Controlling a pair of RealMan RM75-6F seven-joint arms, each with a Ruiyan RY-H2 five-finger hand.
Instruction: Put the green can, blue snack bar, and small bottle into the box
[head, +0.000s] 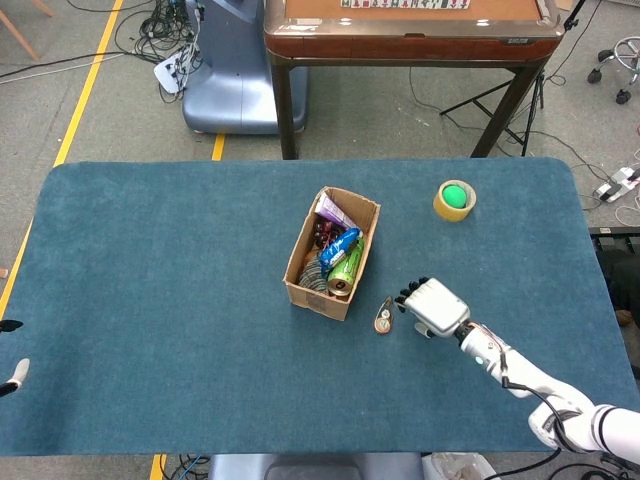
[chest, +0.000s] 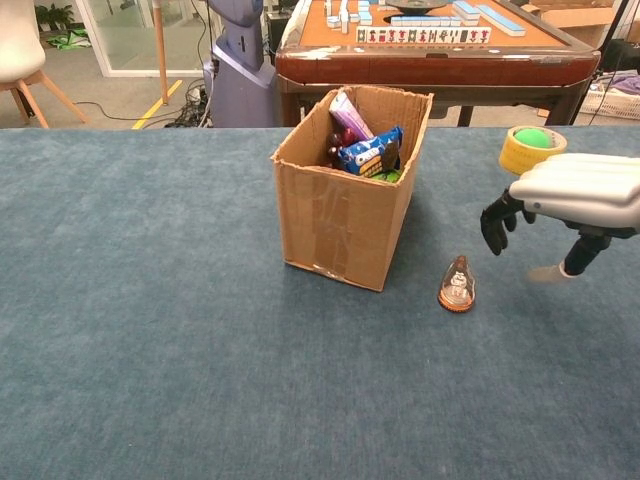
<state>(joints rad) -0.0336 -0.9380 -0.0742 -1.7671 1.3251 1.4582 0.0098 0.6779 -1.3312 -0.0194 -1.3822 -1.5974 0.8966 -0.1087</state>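
The cardboard box (head: 300, 290) (chest: 340, 220) stands mid-table. Inside it lie the green can (head: 346, 268) (chest: 388, 175) and the blue snack bar (head: 340, 246) (chest: 368, 152). The small bottle (head: 384, 317) (chest: 457, 285), orange-brown and teardrop shaped, lies on the cloth just right of the box. My right hand (head: 432, 306) (chest: 570, 195) hovers above the table to the bottle's right, fingers apart and hanging down, holding nothing and clear of the bottle. Only a sliver of my left hand (head: 10, 378) shows at the table's left edge.
A yellow tape roll with a green ball in it (head: 454, 200) (chest: 530, 148) sits at the back right. A purple packet (head: 335, 211) and other items also fill the box. A wooden game table (head: 410, 30) stands beyond the far edge.
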